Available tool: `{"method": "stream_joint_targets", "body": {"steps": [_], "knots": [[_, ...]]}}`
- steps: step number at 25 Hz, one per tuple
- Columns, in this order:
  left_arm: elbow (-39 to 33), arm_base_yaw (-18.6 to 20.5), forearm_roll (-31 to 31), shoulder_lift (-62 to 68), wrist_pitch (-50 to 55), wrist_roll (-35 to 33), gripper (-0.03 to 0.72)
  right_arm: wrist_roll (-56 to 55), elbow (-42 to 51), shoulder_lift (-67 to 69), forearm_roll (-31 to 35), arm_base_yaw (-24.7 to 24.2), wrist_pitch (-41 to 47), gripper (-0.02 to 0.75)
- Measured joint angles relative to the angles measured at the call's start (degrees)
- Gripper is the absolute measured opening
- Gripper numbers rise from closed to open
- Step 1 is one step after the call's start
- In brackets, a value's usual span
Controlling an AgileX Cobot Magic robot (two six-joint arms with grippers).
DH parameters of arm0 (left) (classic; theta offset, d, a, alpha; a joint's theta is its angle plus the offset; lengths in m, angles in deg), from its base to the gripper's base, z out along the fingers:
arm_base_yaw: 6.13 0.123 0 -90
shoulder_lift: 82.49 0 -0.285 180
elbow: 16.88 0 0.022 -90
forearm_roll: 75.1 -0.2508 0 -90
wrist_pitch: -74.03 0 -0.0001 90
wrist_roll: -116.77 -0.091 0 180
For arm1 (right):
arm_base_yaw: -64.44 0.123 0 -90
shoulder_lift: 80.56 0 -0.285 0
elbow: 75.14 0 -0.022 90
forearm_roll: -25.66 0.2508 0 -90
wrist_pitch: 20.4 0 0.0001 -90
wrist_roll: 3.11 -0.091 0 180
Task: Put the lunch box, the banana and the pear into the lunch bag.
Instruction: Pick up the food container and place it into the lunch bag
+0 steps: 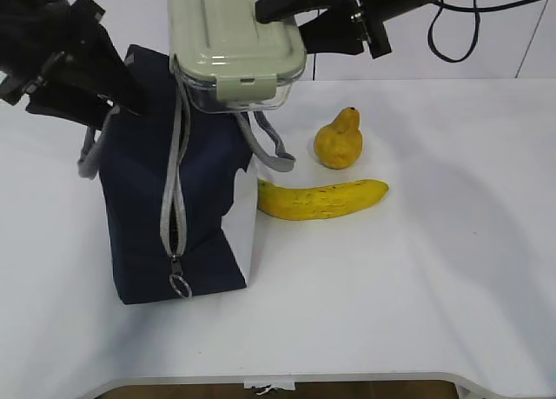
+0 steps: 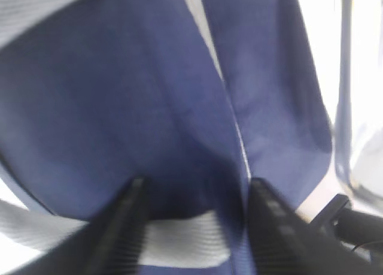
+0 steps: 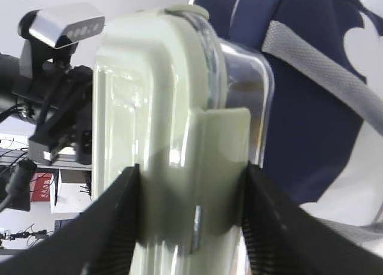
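Observation:
The navy lunch bag (image 1: pixel 139 208) stands upright at the left of the white table. Just above its top hangs the green-lidded lunch box (image 1: pixel 230 34), with my right gripper (image 1: pixel 278 8) shut on it. In the right wrist view the fingers clamp the lid's latch side of the lunch box (image 3: pixel 149 95), with the bag (image 3: pixel 299 137) behind. My left gripper (image 1: pixel 122 95) is at the bag's upper left. Its jaws (image 2: pixel 197 182) stand open against the navy fabric (image 2: pixel 119 95), a grey handle strap (image 2: pixel 179 239) lying between them. The pear (image 1: pixel 339 138) and banana (image 1: pixel 321 199) lie right of the bag.
A grey zipper with a ring pull (image 1: pixel 180 286) runs down the bag's front edge. A second grey handle (image 1: pixel 269 151) droops toward the banana. A black cable (image 1: pixel 452 34) hangs at the back right. The table's front edge (image 1: pixel 287 377) is close below.

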Motion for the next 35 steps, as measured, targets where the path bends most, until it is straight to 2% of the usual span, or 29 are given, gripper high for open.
{"method": "stream_joint_targets", "body": {"steps": [3,6,8,18,20,25,30,35], "knots": [[0.0,-1.1,-1.4,0.1,0.0,0.1,0.267,0.0,0.0,0.0,0.0,1.0,0.0,0.375],[0.0,-1.4,-2.7,0.2,0.0,0.0,0.072,0.0,0.0,0.3,0.1,2.5,0.0,0.375],[0.0,-1.4,-3.5,0.2,0.0,0.0,0.022,0.0,0.0,0.6,0.1,3.4,-0.2,0.375],[0.0,-1.4,-4.2,0.2,0.0,0.1,0.015,-0.3,-0.5,4.5,0.5,5.5,-6.6,0.375],[0.0,-1.4,-4.5,0.2,0.0,0.1,0.015,-0.9,-0.5,5.6,-1.3,5.4,-7.8,0.375],[0.0,-1.4,-4.6,0.2,0.0,0.1,0.014,-6.5,-0.5,6.9,-13.7,3.7,-9.3,0.375],[0.0,-1.4,-4.7,0.2,0.0,0.1,0.014,-7.5,-2.7,6.9,-11.1,1.7,-5.0,0.374],[0.0,-1.3,-5.1,0.2,0.0,0.1,0.014,-7.5,-12.0,6.9,-9.3,1.7,0.2,0.374]]}}
